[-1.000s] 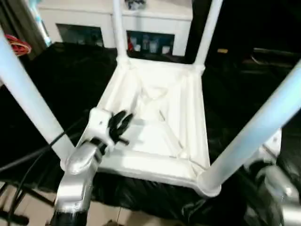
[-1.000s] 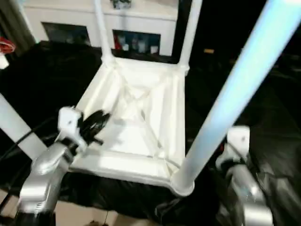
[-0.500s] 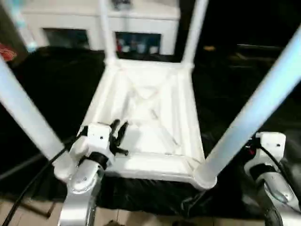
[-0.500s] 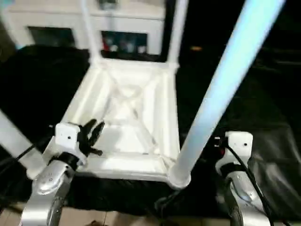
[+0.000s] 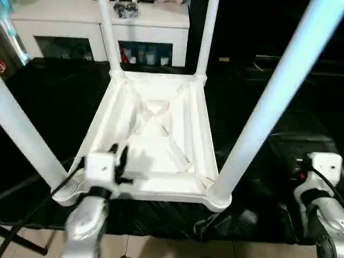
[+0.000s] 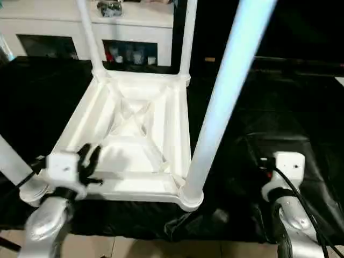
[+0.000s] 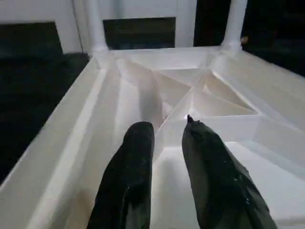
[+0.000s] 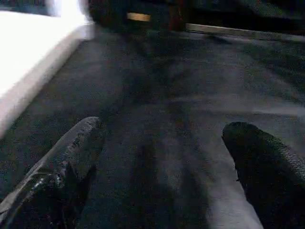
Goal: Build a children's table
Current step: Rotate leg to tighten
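Sitting upside down on the black bench (image 5: pixel 279 134), the children's table (image 5: pixel 156 123) has four legs up. My left fingers (image 7: pixel 138 157), slightly apart, and right fingers (image 8: pixel 81 143), wide apart, hold nothing. Bumping the near right leg (image 5: pixel 269 102) could tip it.

upturned children's table (image 5: pixel 156 134) on black cloth (image 5: pixel 279 107), cabinet (image 5: pixel 156 21) behind

A black sheet (image 5: pixel 64 91) covers the counter, crumpled and glossy along its near edge. Behind it stands a white cabinet (image 5: pixel 156 19) with glass-fronted compartments; small items, too small to tell apart, sit behind the glass (image 5: pixel 144 55). A dark cluttered object (image 5: pixel 127 8) rests on top of the cabinet. Below the sheet's near edge, pale floor tiles (image 5: pixel 161 248) show.
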Available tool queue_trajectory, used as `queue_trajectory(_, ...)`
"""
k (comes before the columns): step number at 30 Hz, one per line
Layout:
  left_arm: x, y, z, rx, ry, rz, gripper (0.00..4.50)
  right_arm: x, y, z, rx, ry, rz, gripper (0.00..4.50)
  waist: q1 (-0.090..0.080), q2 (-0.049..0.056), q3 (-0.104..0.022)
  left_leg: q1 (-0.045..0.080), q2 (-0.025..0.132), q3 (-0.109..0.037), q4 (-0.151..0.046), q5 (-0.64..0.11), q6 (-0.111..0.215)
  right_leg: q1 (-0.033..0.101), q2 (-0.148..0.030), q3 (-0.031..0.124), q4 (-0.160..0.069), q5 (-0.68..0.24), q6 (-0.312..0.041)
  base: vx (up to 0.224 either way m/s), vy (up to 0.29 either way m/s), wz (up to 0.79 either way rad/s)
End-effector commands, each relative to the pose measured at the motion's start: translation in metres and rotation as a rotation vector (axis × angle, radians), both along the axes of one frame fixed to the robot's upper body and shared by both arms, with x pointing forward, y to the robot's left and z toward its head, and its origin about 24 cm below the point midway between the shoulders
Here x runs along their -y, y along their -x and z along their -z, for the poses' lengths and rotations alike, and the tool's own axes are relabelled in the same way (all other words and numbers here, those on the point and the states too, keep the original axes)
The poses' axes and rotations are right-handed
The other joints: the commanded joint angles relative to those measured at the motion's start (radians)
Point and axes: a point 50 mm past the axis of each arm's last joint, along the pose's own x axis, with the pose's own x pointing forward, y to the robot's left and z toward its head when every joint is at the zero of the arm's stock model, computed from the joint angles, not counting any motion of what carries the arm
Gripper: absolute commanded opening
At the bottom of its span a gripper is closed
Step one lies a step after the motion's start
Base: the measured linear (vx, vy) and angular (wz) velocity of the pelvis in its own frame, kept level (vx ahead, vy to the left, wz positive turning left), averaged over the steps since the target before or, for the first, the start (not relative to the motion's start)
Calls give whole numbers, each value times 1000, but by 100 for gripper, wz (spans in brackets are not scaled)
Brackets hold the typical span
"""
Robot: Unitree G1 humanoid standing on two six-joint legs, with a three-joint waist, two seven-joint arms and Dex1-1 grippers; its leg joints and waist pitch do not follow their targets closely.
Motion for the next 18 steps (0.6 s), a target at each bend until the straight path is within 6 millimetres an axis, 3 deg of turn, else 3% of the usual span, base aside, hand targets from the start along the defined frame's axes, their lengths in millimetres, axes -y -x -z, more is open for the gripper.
queue_trajectory(1,-3,3,-6,16,39,45,144,-9,-3,-3,3,-31,-125,448,9,-7,-25,9,17,-11,-70,-293,19,24,-64,35,-134,-551,26,0,0,0)
queue_trajectory(5,-7,11,0,-46,49,120,164,-12,2,1,-26,-11,-213,450,12,6,-25,14,33,-16,-86,-326,6,30,-63,46,-116,-408,-37,0,0,0)
queue_trajectory(6,-7,11,0,-46,49,120,183,-12,2,1,-26,-11,-213,450,13,5,-24,22,34,-13,-90,-352,-2,31,-62,48,-112,-367,-62,26,51,1)
queue_trajectory(7,-9,11,2,-69,40,114,183,-11,3,2,-30,-5,-210,450,13,3,-25,21,34,-12,-90,-351,-5,34,-62,50,-108,-351,-68,0,0,0)
queue_trajectory(8,-10,5,7,-105,26,88,183,-11,4,10,-58,14,-187,450,17,9,-25,25,36,-11,-93,-344,-8,35,-65,52,-107,-327,-79,0,0,0)
queue_trajectory(10,-10,-2,8,-100,21,73,183,-13,4,16,-81,27,-162,450,19,9,-22,35,30,-7,-90,-368,-16,30,-65,56,-114,-351,-82,0,0,0)
queue_trajectory(12,-10,-10,10,-104,39,57,183,-19,5,21,-94,14,-144,450,19,11,-29,23,28,-9,-91,-316,-17,45,-69,60,-105,-293,-89,0,0,0)
queue_trajectory(13,-10,-12,11,-108,30,58,183,-21,5,23,-98,15,-142,450,22,20,-32,26,27,-9,-89,-301,-17,44,-69,61,-102,-267,-92,0,0,0)
queue_trajectory(14,-10,-13,11,-110,29,58,183,-22,6,23,-99,16,-143,450,20,12,-33,23,27,-7,-87,-274,-12,49,-69,61,-98,-230,-98,0,0,0)
queue_trajectory(16,-9,-16,12,-118,27,71,183,-30,9,26,-97,1,-152,450,24,24,-38,21,28,-7,-82,-218,-1,54,-71,62,-89,-151,-116,0,0,0)
queue_trajectory(18,-4,-15,10,-114,60,125,183,-35,12,27,-88,-23,-163,450,22,23,-40,14,27,-7,-82,-176,15,62,-72,60,-82,-101,-133,0,0,0)
